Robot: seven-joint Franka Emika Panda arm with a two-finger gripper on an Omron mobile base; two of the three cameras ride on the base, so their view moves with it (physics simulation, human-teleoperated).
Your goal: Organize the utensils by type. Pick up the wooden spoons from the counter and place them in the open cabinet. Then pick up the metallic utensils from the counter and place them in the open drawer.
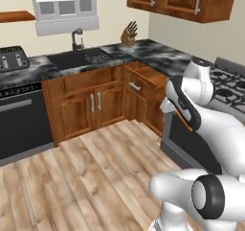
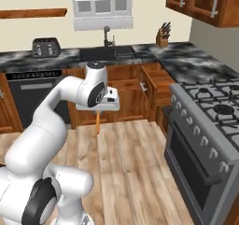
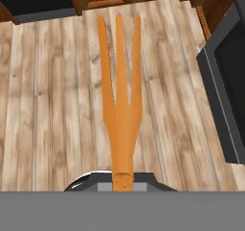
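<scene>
Left base view: arm folding in over wooden floor, orange wooden fork (image 1: 187,120) poking out below hand, well apart from marble surface (image 1: 158,52); open drawer (image 1: 146,79) beyond.

Right base view: gripper (image 2: 98,113) pointing down, fork hanging vertical, likely for carrying clear of cabinetry.

Hand view: fingers pinching nearly shut on fork handle, tines aiming away over floor planks, toward cabinet fronts.

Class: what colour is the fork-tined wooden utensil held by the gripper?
Orange-brown wooden utensil; clearest in the hand view.
</scene>
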